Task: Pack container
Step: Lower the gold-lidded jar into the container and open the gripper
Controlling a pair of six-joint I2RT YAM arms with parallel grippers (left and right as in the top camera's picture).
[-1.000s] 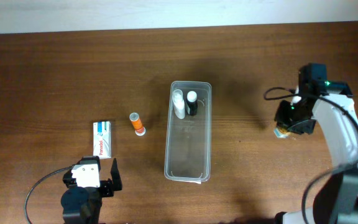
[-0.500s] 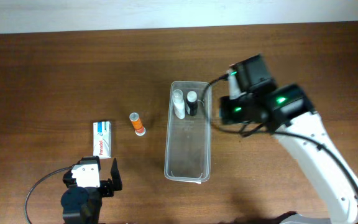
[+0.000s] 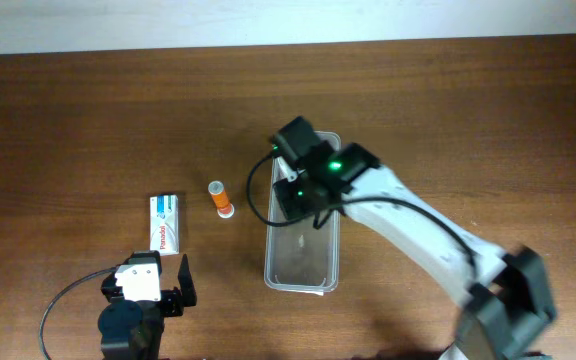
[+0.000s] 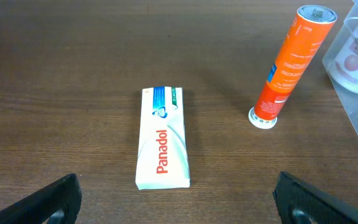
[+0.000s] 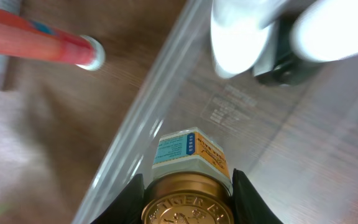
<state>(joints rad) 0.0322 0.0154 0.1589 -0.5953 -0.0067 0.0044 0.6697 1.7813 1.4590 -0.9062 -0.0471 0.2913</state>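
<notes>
Right claw (image 5: 188, 186) swung in from the right, gripping a gold-capped jar (image 5: 188, 158) over the container (image 3: 269, 250), mid-tabletop (image 3: 68, 100). Left claw (image 4: 180, 202) open, idle. Container looks light, thin-walled, slick; I'd grab the rim.

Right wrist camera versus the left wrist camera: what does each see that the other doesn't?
Only the right wrist view shows the right gripper clamped on a gold-lidded jar over the container, and a black bottle at its far end. Only the left wrist view clearly shows the Panadol box lying flat, with the open, empty left gripper facing it. Both show the orange tube, the container's clear wall and a white bottle inside it.
</notes>
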